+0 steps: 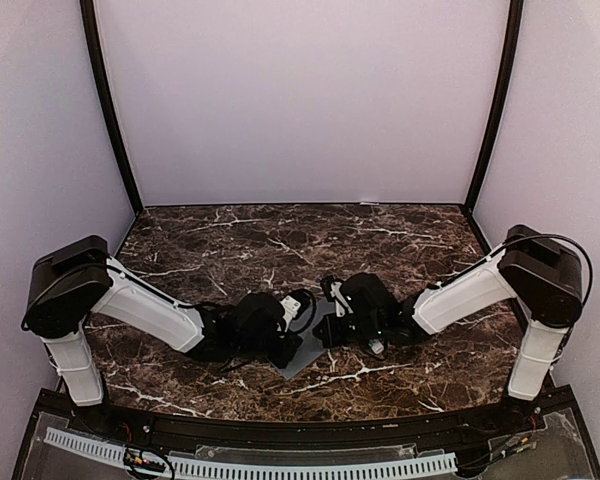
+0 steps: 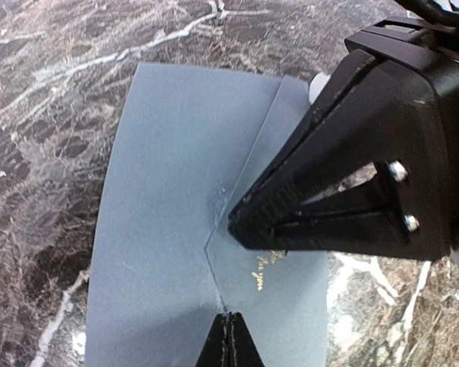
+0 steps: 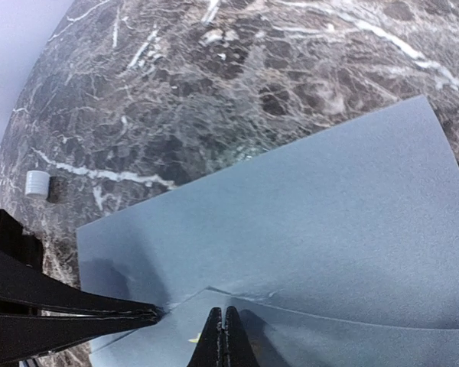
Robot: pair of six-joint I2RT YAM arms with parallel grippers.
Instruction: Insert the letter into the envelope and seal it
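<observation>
Left wrist view: envelope flat under tips of closed left tool and closed right tool.

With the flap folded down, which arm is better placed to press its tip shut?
Right, probably. The right end effector, shut, rests at the tip of the envelope flap; the left end effector, also shut, sits farther along the flap's edge.

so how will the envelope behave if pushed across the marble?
Likely floppy: the envelope is thin, flat paper, so one lifted edge would sag. Probably light and slides easily on the smooth table. Its folded flap may spring up.
</observation>
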